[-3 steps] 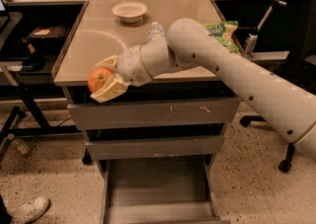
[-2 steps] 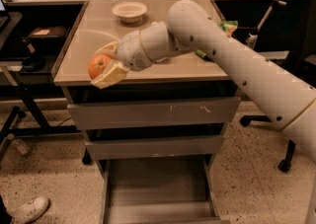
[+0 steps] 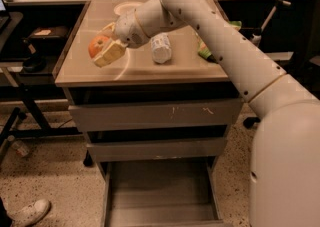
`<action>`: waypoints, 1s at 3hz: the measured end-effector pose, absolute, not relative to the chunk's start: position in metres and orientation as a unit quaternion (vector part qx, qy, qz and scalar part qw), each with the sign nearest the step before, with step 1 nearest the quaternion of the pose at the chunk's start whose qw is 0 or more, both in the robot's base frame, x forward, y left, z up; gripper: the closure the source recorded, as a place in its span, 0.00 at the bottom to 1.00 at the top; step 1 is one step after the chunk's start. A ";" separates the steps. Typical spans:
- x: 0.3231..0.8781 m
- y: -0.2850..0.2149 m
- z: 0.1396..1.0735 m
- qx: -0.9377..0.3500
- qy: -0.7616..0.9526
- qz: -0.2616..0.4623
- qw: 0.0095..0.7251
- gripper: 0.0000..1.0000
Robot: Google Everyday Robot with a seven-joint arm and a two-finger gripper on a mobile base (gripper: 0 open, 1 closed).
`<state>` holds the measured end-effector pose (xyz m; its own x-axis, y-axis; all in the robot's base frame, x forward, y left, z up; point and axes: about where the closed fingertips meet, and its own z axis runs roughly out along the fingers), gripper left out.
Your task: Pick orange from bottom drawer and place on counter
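My gripper (image 3: 102, 48) hangs over the left part of the counter (image 3: 145, 71), shut on the orange (image 3: 96, 45). The round orange fruit shows between the cream-coloured fingers (image 3: 111, 52), above the counter's surface. My white arm reaches in from the lower right across the cabinet top. Below, the bottom drawer (image 3: 160, 196) stands pulled open, and its grey floor is bare.
A white cylindrical container (image 3: 161, 47) lies on its side in the middle of the counter. A pale bowl (image 3: 125, 7) sits at the back and a green packet (image 3: 205, 51) is half hidden by my arm. Two shallower drawers (image 3: 155, 116) are closed. A shoe (image 3: 30, 212) is at the floor's lower left.
My gripper has carried the orange up and further over the counter's left side. The white container now shows from behind my arm.
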<state>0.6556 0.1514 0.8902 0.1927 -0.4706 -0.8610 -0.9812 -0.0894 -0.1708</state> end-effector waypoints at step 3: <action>0.718 0.184 0.858 -0.668 0.573 0.340 0.332 1.00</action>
<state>0.7177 0.1842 0.8576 0.1135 -0.5403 -0.8338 -0.9907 -0.1244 -0.0542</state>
